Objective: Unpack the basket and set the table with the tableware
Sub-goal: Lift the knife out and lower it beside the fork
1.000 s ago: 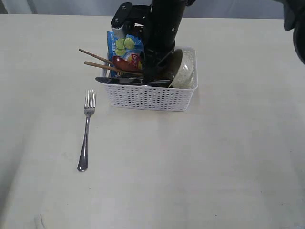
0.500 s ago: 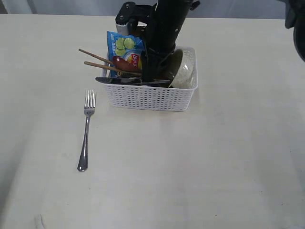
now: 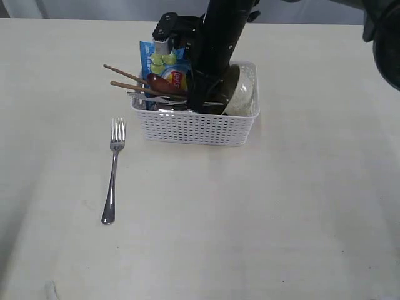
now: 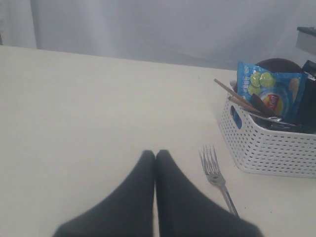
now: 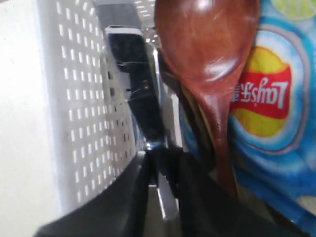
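The white basket (image 3: 195, 128) stands on the table (image 3: 281, 206) with my right arm reaching down into it. In the right wrist view my right gripper (image 5: 163, 156) is shut on the steel knife (image 5: 140, 98), just inside the basket wall (image 5: 79, 108). A reddish-brown spoon (image 5: 210, 54) lies beside the knife against the blue chip bag (image 5: 276, 123). Wooden chopsticks (image 3: 128, 81) stick out past the basket's left end. The pale bowl (image 3: 242, 94) and dark plate (image 3: 229, 81) stand at its right end. A steel fork (image 3: 112, 172) lies on the table. My left gripper (image 4: 155, 155) is shut and empty above the table.
The chip bag (image 3: 164, 62) stands upright at the basket's back left. The fork lies about a hand's width left of the basket's front corner. Bare tabletop stretches in front of and to the right of the basket.
The right jaws have closed on the knife. The knife has shifted off the basket's front rim and its left end now sits farther back.
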`<state>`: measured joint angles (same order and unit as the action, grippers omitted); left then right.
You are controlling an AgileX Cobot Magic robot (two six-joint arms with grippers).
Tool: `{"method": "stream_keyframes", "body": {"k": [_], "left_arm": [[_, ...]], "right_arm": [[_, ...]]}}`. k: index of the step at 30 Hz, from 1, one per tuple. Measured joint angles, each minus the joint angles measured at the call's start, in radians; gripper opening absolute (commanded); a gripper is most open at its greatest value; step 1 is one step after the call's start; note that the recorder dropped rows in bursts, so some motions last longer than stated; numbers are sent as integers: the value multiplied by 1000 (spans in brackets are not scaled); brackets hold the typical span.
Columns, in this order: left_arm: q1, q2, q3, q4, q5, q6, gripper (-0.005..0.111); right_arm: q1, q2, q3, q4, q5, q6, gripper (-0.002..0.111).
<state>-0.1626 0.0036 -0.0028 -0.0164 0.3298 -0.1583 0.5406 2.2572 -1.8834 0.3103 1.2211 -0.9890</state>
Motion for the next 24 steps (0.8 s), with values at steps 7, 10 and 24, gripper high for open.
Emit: {"method": "stream_keyframes", "body": {"k": [7,10,24], "left_arm": [[0,0,0,0,0,0,0],[0,0,0,0,0,0,0],[0,0,0,0,0,0,0]], "right_arm": [[0,-8,-2,4,-2,-2,0],[0,-25,2,4,-2,-2,0],[2,-184,2,122,-6,-3,0]]}}
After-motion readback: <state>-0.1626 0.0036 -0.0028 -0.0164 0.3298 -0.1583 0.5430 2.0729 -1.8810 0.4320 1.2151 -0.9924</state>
